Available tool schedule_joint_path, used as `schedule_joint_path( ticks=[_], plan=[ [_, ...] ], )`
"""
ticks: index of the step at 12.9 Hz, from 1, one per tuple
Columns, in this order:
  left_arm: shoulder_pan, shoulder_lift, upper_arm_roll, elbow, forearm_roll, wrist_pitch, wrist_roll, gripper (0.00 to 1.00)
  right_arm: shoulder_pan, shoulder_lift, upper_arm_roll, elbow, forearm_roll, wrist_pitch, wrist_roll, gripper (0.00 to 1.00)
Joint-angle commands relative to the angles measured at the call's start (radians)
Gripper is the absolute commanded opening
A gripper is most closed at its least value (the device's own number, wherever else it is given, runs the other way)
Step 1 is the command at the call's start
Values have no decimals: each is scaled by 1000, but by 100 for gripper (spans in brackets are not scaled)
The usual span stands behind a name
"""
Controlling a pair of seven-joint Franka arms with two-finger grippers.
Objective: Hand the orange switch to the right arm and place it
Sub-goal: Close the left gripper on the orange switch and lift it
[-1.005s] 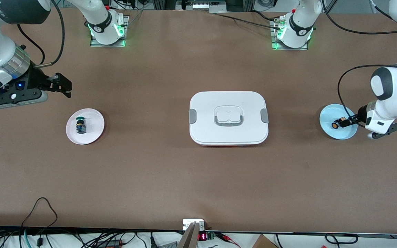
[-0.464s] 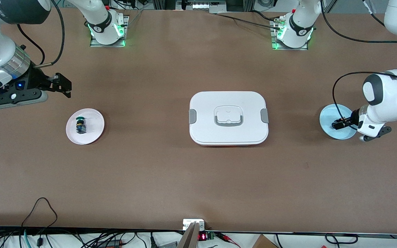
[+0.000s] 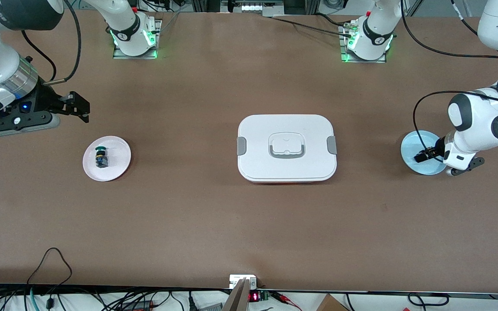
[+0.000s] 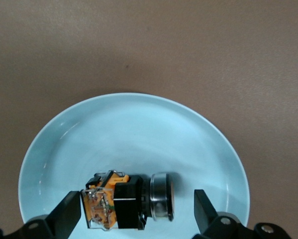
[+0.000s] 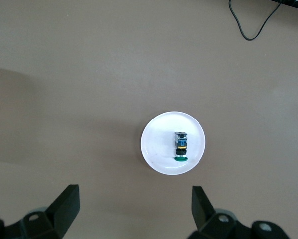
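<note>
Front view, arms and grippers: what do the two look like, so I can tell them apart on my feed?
Both arms are white with dark joint caps and black cables. The right gripper is solid black with a small blue light, below a shiny silver wrist band. The left gripper has slim black fingers on a white body. Both bases glow green.

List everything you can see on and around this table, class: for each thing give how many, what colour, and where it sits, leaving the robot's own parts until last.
Orange switch: one, black and orange, lying on its side on the blue plate.
Blue plate: one, pale blue, toward the left arm's end of the table.
Green switch: one, green-capped, on the white plate.
White plate: one, white, toward the right arm's end.
Box: one, white with grey handle and clips, lid on, mid-table.
Left gripper: one, black, open, its fingers either side of the orange switch.
Right gripper: one, black, open, waiting above bare table beside the white plate.
</note>
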Motion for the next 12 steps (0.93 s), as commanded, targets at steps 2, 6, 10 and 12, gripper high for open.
schedule_joint_path(
  ticks=[2, 6, 10, 12],
  plan=[
    [13, 9, -4, -32, -16, 73, 30, 100, 3, 2, -1, 17, -4, -6, 9, 100],
    [12, 12, -4, -26, -16, 66, 26, 48, 6, -1, 2, 18, -3, -6, 9, 100],
    [10, -63, -32, 11, -16, -77, 27, 42, 8, -2, 4, 23, -3, -8, 11, 100],
    [10, -104, -73, 106, -16, -260, 29, 42, 8, -1, 4, 23, -3, -8, 11, 100]
  ],
)
